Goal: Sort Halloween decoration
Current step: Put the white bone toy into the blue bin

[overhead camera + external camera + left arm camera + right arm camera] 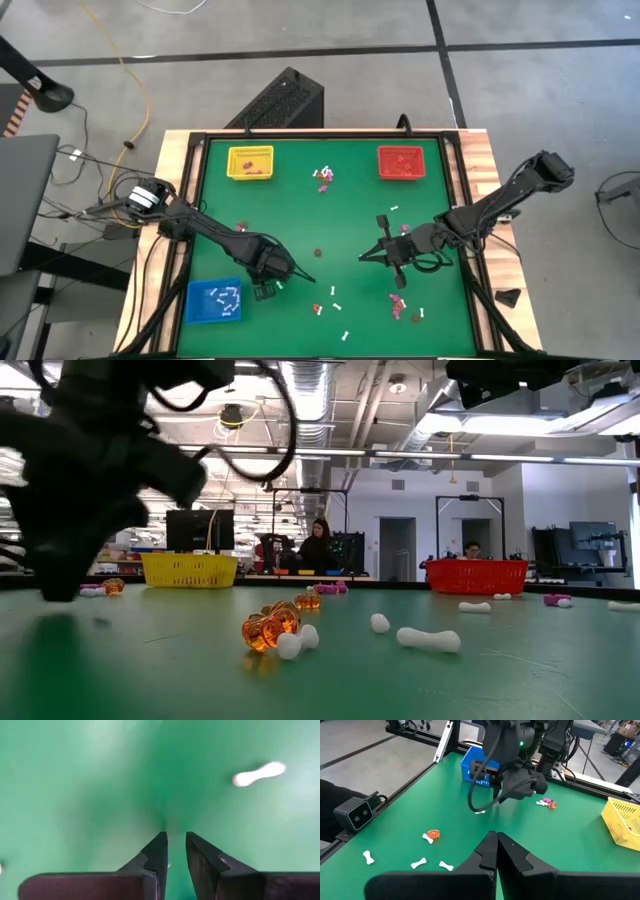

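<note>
The Halloween decoration lies scattered on the green mat: white stick-like trinkets (336, 292), purple-pink ones (323, 178) and orange ones (270, 628). My left gripper (275, 285) points down at the mat just right of the blue tray (214, 302). Its fingers (176, 836) are nearly together, with nothing at their tips. A white trinket (259, 774) lies on the mat beside it. My right gripper (496, 837) hovers shut over the mat's middle right (362, 258), with nothing in it. My left gripper has nothing pinched at the free ends of its two fingers. They come from above, pointing down. Only a sliver of white (169, 866) shows between them in its own wrist view.
A yellow tray (250, 163) stands at the far left and a red tray (402, 163) at the far right, both holding trinkets. A raised black frame (196, 200) borders the mat. More trinkets lie near the front edge (400, 305). People show in the room beyond (318, 545).
</note>
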Controlling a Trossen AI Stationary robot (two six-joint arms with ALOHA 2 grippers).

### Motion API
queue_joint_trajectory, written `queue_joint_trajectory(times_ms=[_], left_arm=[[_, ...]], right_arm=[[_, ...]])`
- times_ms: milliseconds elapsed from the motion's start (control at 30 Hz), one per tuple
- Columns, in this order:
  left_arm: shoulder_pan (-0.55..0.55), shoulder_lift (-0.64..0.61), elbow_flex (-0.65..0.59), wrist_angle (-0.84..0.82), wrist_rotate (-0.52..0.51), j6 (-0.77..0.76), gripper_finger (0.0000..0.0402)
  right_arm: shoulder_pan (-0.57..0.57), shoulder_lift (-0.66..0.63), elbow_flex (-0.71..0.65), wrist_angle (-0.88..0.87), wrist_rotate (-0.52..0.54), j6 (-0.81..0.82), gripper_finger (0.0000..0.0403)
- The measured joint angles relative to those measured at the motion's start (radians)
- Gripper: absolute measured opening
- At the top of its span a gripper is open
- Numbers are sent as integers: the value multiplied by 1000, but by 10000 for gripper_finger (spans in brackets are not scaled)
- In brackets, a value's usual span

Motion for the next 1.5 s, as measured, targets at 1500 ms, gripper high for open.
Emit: queue_joint_trajectory(times_ms=[1500], left_arm=[[102, 117, 70, 444, -179, 1083, 144]], right_arm=[[0, 0, 0, -17, 0, 1, 31]])
